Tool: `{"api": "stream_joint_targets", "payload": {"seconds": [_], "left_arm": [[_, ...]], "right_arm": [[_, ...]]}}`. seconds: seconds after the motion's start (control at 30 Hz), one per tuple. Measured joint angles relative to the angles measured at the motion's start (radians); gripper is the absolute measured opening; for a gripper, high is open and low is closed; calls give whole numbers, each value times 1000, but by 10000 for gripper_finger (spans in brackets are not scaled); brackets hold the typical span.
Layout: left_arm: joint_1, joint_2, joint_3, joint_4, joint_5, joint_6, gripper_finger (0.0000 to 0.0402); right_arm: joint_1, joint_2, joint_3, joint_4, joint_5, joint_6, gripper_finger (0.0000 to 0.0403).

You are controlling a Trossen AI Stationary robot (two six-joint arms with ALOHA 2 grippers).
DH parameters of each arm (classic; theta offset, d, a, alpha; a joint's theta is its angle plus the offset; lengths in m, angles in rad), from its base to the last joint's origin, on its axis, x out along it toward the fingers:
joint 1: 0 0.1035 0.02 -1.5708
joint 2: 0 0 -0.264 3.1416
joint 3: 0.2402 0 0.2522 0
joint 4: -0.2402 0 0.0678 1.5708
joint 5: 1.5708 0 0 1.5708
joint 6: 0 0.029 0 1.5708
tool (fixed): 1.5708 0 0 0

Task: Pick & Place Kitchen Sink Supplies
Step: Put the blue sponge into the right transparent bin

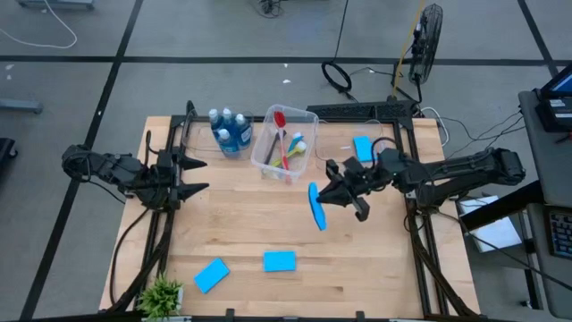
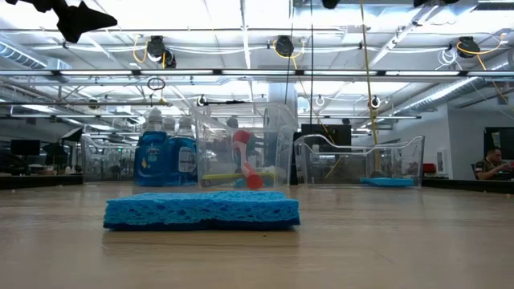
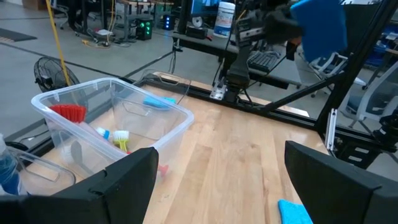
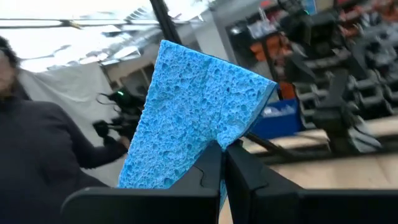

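Item: sponge (image 4: 193, 118), clamped edge-on between right gripper (image 1: 332, 199) fingers, held clear above the table beside the brush bin (image 1: 268, 161), presumably for binning; left gripper (image 1: 192, 176) parked beyond, fingers spread apart

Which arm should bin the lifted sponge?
Right. The right gripper already pinches the sponge above the table; the left gripper sits open and empty at the left edge.

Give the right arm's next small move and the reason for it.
Probably carry the sponge toward the far-right bin. The right gripper is shut on it, lifted off the table, and a sponge already lies there; the centre bin holds brushes.
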State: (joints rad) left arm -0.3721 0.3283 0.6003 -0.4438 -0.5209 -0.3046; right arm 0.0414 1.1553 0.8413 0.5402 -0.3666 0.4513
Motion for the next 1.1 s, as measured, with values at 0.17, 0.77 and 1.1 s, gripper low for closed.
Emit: {"api": "stream_joint_targets", "payload": {"seconds": [0.17,0.77,1.1], "left_arm": [[0,0,0,0,0,5,349],[0,0,0,16,-1,3,349],[0,0,0,35,-3,8,349]], "right_arm": [[0,0,0,35,-9,0,0],[-14,-11,0,-352,376,161,0],[-122,-122,0,-658,608,164,0]]}}
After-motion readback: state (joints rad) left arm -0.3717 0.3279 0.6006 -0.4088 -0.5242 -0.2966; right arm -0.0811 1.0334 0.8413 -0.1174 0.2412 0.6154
